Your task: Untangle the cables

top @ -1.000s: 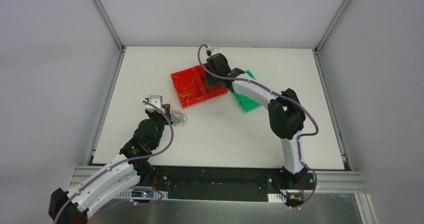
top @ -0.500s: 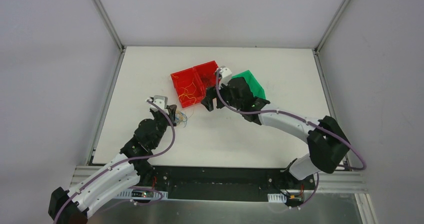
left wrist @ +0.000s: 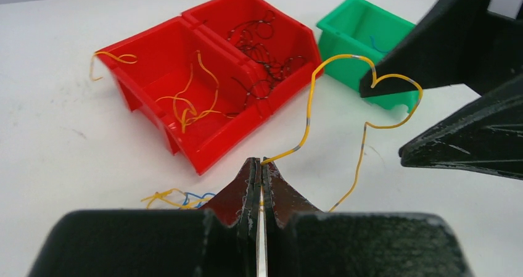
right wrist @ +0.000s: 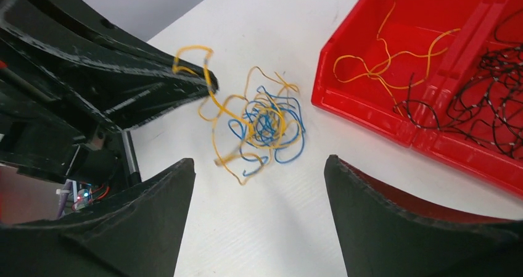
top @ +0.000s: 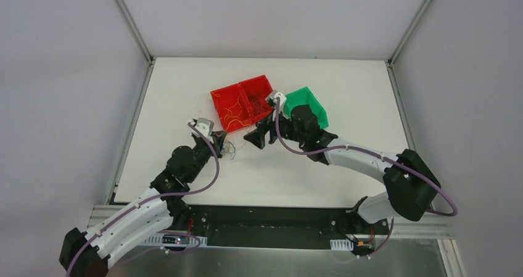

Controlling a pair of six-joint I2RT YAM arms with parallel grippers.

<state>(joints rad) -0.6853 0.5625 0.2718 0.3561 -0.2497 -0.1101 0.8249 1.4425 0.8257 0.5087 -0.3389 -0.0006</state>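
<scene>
Top view: the left pincer (top: 217, 142) and right pincer (top: 254, 139) face each other over the bench (top: 358, 92). The cables (top: 229, 147) lie clumped between them, near 2 red bins (top: 214, 98).

Left wrist: the left pincer is pressed together, pinching 1 yellow wire (left wrist: 311, 104).

Right wrist: the right pincer stands spread to the right of the cables.

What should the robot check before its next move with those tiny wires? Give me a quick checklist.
1. Left fingers shut on a yellow wire: ok.
2. Right fingers open: ok.
3. Right fingers facing the clump: ok.
4. That wire free of clump: cannot tell.
5. Room in red bin with yellow wires: ok.
</scene>
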